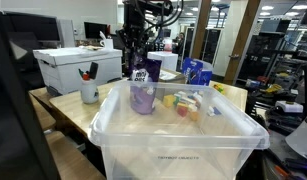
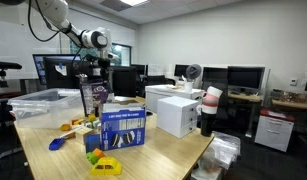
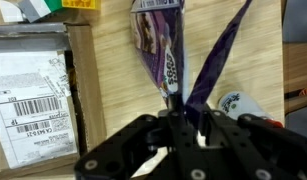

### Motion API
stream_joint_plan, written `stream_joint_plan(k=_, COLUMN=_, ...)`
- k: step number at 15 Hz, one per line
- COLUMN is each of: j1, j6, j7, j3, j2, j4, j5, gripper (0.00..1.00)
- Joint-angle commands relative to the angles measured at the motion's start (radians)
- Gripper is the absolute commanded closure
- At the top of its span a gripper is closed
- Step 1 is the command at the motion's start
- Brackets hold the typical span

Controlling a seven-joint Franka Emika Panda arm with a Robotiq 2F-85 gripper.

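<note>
A purple snack bag (image 1: 143, 92) stands upright at my gripper (image 1: 141, 62), just behind the far wall of a clear plastic bin (image 1: 233, 135). In another exterior view the purple snack bag (image 2: 93, 100) (image 2: 91, 80) stands under the gripper, on the wooden table (image 2: 168, 150). In the wrist view the gripper (image 3: 185, 106) pinches the bag's (image 3: 158, 45) top edge between its fingers, with the bag standing on the tabletop. The jaws stand close together around the thin purple foil.
Beside the clear bin (image 2: 38, 100) lie several small colourful items. A blue box (image 2: 123, 130), a white box (image 2: 178, 112) and a white mug with pens (image 1: 89, 92) stand on the table. A labelled carton (image 3: 28, 100) and a white cup (image 3: 238, 105) lie near the bag.
</note>
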Motion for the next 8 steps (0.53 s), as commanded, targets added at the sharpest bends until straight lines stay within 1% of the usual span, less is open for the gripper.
stream_joint_plan(k=1, j1=-0.004, j6=-0.013, j7=-0.048, j3=0.005, j2=-0.004, j4=-0.011, j5=0.010, gripper=0.49)
stream_joint_plan(k=2, j1=-0.004, j6=-0.014, j7=-0.052, j3=0.005, j2=-0.003, j4=-0.011, j5=0.010, gripper=0.45)
stream_joint_plan(k=3, j1=-0.004, j6=-0.014, j7=-0.055, j3=0.005, j2=-0.001, j4=-0.012, j5=0.012, gripper=0.35)
stream_joint_plan(k=4, j1=-0.004, j6=-0.015, j7=-0.056, j3=0.006, j2=0.001, j4=-0.013, j5=0.014, gripper=0.30)
stream_joint_plan(k=5, j1=-0.005, j6=-0.017, j7=-0.057, j3=0.008, j2=0.003, j4=-0.019, j5=0.019, gripper=0.21)
stream_joint_plan(k=8, j1=-0.004, j6=-0.024, j7=-0.061, j3=0.012, j2=0.006, j4=-0.029, j5=0.021, gripper=0.04)
